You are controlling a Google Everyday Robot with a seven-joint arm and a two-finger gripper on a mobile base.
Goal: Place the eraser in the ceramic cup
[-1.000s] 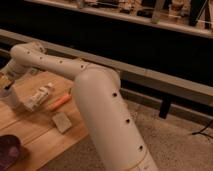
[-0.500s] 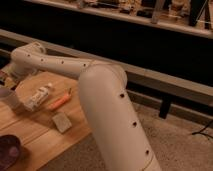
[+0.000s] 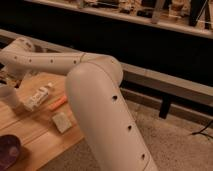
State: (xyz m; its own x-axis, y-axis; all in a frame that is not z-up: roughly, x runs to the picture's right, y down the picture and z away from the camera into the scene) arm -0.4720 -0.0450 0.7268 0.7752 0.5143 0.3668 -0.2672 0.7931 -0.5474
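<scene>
The white ceramic cup (image 3: 7,96) stands on the wooden table (image 3: 35,132) at the far left edge of the camera view, partly cut off. My gripper (image 3: 4,79) is at the left edge just above the cup, mostly hidden by my wrist and the frame edge. The eraser is not visible; I cannot tell whether it is in the gripper or in the cup. My white arm (image 3: 95,95) fills the middle of the view.
A white labelled tube (image 3: 38,97) lies right of the cup, with a thin orange pen (image 3: 59,102) beside it. A beige speckled block (image 3: 62,121) lies nearer the table's right edge. A dark purple bowl (image 3: 7,151) sits at the bottom left.
My arm's elbow has risen and swung slightly right, and the wrist has shifted left over the cup. The things on the table have not moved.
</scene>
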